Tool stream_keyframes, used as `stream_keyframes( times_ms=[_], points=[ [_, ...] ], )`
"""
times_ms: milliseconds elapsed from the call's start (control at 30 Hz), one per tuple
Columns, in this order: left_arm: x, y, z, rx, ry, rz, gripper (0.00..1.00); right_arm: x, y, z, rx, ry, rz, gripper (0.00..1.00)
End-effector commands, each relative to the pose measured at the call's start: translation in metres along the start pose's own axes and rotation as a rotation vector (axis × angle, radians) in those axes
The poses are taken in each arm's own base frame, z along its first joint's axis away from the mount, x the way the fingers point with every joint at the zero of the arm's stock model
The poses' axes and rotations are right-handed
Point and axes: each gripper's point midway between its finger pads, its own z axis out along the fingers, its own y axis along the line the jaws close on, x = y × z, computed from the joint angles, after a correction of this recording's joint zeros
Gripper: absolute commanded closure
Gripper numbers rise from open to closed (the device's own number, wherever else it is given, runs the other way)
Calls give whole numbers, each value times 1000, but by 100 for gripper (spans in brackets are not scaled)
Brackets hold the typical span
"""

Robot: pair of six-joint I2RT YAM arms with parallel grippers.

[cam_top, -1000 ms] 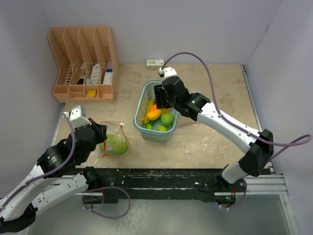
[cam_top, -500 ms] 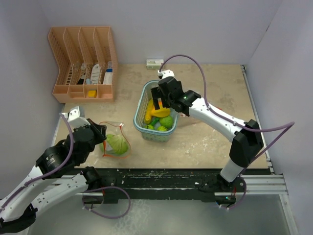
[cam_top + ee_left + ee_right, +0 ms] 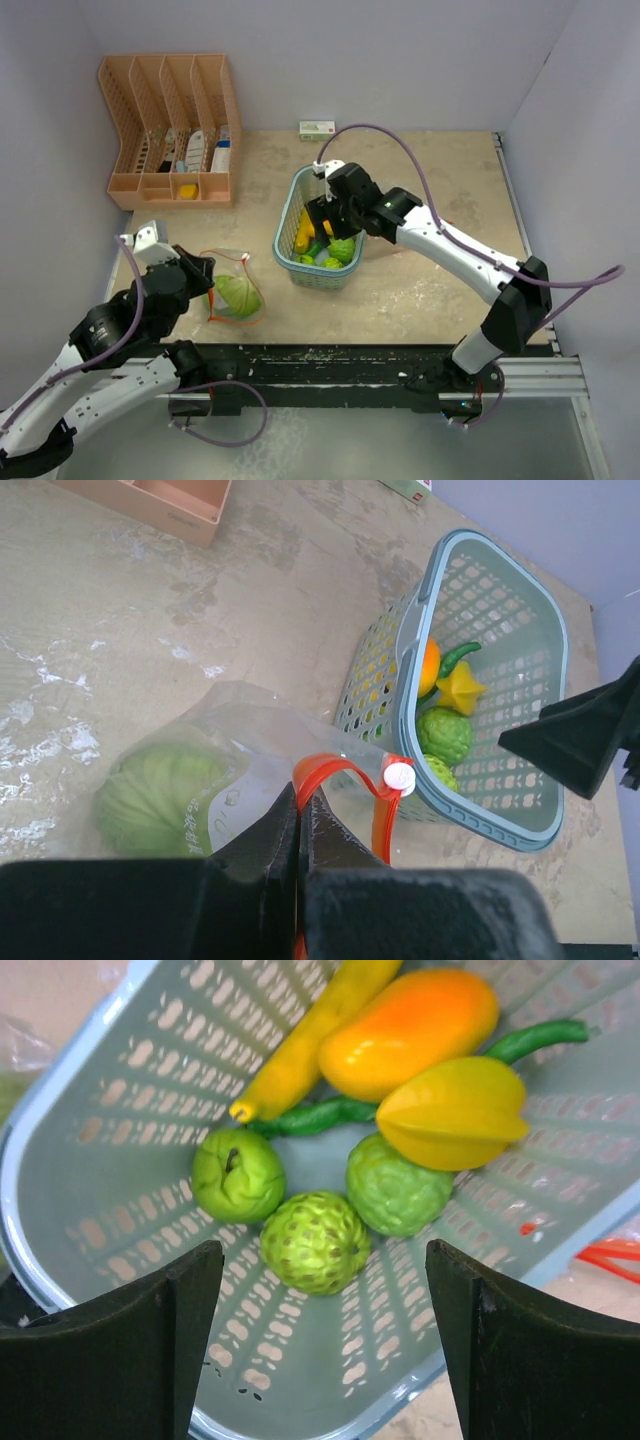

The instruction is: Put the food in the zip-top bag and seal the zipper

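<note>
One cabbage (image 3: 160, 795) lies inside the bag (image 3: 250, 720), just left of the basket (image 3: 418, 610). The rest of the food I can see, the mango (image 3: 410, 1032), starfruit (image 3: 455, 1112), chili (image 3: 540, 1035) and green fruits, sits in the basket. My right gripper (image 3: 320, 1260) hangs directly over that pile, fingers spread wide. My left gripper (image 3: 300, 825) is pinched tight on the bag's red zipper rim (image 3: 335, 768), with the mouth facing the basket.

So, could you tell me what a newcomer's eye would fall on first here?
The pale blue basket mid-table, holding an orange mango and a yellow starfruit, with the right gripper open over it. At the near left, the left gripper is shut on the red-rimmed zip-top bag, a green cabbage inside.
</note>
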Motion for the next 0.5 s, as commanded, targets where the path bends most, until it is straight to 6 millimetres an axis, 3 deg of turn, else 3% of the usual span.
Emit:
stream_keyframes(
  times_ms=[0, 367, 467],
  points=[
    [-19, -6, -6, 28, -62, -45, 100, 33, 11, 9, -26, 130, -56, 16],
    [-27, -4, -12, 39, -84, -45, 100, 78, 8, 49, 12, 299, -78, 16],
    [-27, -5, -10, 34, -86, -38, 100, 84, -2, 60, 76, 325, -95, 16]
  ],
)
